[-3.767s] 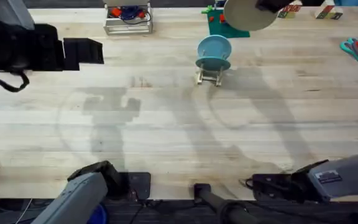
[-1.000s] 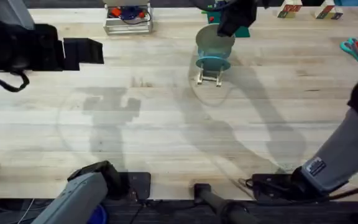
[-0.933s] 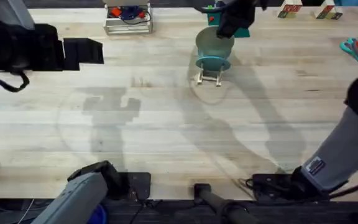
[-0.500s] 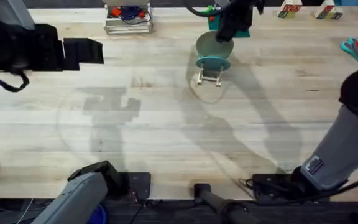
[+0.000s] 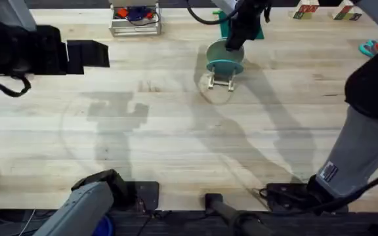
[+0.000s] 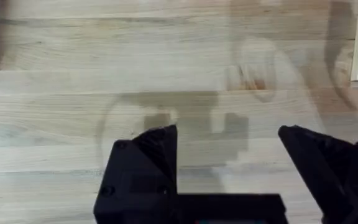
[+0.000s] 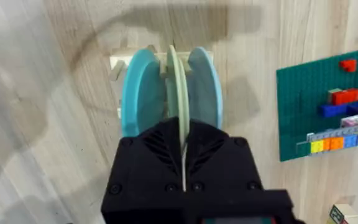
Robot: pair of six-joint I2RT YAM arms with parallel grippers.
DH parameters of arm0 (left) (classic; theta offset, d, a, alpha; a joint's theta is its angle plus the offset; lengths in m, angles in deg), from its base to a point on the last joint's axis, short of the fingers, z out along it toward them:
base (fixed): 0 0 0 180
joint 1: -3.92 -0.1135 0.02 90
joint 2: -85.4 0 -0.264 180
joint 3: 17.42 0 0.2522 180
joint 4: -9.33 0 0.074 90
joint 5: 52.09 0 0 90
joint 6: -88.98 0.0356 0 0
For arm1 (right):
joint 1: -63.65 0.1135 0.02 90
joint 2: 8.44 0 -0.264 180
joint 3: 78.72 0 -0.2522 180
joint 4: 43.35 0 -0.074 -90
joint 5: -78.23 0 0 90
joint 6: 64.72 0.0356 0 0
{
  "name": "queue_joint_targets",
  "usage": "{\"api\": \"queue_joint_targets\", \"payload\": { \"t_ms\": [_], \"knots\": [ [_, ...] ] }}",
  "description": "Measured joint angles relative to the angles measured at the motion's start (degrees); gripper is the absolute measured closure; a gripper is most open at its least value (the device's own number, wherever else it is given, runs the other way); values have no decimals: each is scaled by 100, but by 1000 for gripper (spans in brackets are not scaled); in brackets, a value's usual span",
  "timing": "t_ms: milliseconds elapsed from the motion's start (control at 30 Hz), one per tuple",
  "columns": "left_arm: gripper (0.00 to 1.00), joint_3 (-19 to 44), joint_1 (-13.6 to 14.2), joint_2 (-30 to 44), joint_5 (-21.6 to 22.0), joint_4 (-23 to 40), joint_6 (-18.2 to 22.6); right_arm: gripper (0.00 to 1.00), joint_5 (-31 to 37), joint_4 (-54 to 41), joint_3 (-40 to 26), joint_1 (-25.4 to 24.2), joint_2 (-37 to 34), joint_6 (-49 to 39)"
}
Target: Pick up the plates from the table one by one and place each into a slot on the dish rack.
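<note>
The dish rack stands at the table's far middle. In the right wrist view its pale wood carries two light blue plates standing on edge. Between them stands a cream-green plate, seen edge-on, with its far rim down among the pegs. My right gripper is shut on this plate's near rim, directly above the rack. My left gripper hangs open over bare table at the far left, holding nothing.
A pale wooden crate with red and blue items stands at the far edge, left of the rack. A green brick baseplate lies just behind the rack. Scissors lie at the far right.
My right gripper has come down with the cream-green plate, from high behind the rack to between the blue plates. The left arm has not moved.
</note>
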Motion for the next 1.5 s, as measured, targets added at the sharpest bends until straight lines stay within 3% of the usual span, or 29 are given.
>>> {"api": "queue_joint_targets", "payload": {
  "t_ms": [233, 667, 1500],
  "knots": [
    [8, 0, 0, 0, 0, 0, 0, 962, 1, -1, 0, 0, 0, 0],
    [7, 0, 0, 0, 0, 0, 0, 831, -1, -23, 0, 0, 0, 1],
    [7, 0, 0, 0, 0, 0, 0, 863, 0, 59, 2, 0, 103, 7]
  ]
}}
